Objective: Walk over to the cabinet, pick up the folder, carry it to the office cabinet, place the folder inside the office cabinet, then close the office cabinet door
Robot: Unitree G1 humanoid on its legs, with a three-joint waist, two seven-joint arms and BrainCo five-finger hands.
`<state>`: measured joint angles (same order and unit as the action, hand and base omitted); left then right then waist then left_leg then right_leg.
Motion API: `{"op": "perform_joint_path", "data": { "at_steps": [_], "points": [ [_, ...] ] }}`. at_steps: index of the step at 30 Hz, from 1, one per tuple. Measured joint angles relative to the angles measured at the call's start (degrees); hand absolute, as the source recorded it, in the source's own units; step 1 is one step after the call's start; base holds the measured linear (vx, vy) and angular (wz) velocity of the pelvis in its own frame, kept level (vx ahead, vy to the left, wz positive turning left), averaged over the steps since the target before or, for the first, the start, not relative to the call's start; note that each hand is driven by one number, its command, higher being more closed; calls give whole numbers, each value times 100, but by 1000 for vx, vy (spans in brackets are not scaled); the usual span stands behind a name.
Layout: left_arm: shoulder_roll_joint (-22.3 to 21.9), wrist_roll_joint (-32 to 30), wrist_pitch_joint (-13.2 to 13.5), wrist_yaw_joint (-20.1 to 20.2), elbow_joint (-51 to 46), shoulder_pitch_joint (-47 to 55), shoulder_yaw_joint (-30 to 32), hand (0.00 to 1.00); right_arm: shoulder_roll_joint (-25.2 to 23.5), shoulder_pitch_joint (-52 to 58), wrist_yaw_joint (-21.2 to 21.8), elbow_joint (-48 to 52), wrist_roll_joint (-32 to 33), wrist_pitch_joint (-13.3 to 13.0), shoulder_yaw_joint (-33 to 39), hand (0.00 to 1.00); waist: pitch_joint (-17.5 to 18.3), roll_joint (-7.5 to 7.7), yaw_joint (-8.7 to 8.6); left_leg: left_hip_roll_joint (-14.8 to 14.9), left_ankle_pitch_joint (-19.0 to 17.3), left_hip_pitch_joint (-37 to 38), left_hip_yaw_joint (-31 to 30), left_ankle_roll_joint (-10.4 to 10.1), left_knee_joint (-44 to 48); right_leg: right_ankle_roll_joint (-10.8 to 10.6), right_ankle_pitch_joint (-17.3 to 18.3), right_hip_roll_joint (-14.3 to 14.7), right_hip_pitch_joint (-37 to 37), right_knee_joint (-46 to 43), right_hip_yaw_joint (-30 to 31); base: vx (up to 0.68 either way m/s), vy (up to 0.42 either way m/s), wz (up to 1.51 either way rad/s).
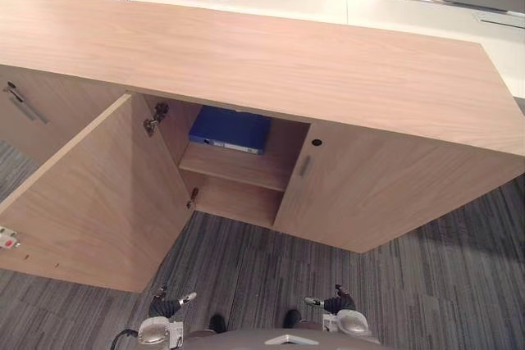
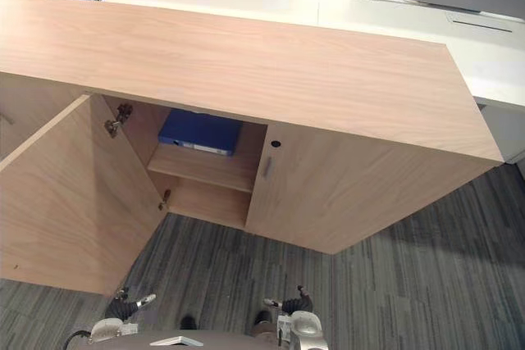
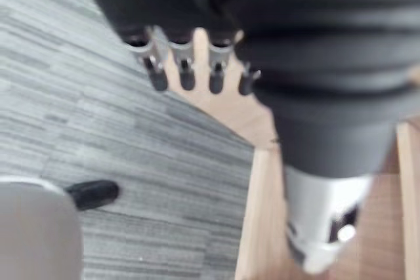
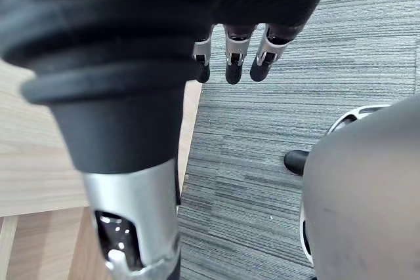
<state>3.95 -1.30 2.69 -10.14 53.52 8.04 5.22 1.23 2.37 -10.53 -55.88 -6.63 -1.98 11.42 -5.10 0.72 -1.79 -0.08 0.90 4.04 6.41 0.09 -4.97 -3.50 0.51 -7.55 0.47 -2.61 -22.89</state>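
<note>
Folder [image 1: 230,130] on shelf [image 1: 238,170], far frm left hand [image 1: 170,306], right hand [image 1: 333,302].

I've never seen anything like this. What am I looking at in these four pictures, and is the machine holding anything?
This is a walking humanoid robot. The two wide pictures come from cameras in its head, looking down at a wooden cabinet whose left door stands open. A blue folder lies on the upper shelf inside. The two close pictures come from cameras on its wrists: the left hand and the right hand hang over grey carpet, open, holding nothing.
</note>
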Motion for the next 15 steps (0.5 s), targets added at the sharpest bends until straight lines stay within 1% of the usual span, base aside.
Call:
{"op": "perform_joint_path", "data": {
  "at_steps": [4,7,10,12,15],
  "points": [
    [0,125,1,-109,1,18,410,0,6,-88,-2,-183,-3,44,2,0,-12,64,83,5,48,6,-183,-15,-5,2,20,10,166,60,-134,-59,-19,22],
    [27,234,3,-173,-8,50,707,0,10,-93,0,-189,-1,80,2,0,-7,90,158,2,66,-9,-231,-15,-5,-8,29,21,180,79,-120,-30,-4,13],
    [142,312,3,-209,-26,64,1063,0,29,-94,0,-190,-4,96,0,0,-5,109,168,-8,69,-14,-308,-13,-6,-8,29,34,228,123,-123,-3,2,14],
    [413,349,26,-219,-130,30,1320,0,65,-117,1,-190,-5,95,-13,0,-13,146,202,-10,68,-9,-343,-14,-6,-9,30,47,265,153,-123,12,0,10],
    [754,351,27,-221,-202,-76,1480,0,160,-191,7,-188,-14,95,-173,0,-33,172,217,-11,64,-19,-344,-16,-7,-4,26,51,265,166,-121,0,0,0]
  ]
}}
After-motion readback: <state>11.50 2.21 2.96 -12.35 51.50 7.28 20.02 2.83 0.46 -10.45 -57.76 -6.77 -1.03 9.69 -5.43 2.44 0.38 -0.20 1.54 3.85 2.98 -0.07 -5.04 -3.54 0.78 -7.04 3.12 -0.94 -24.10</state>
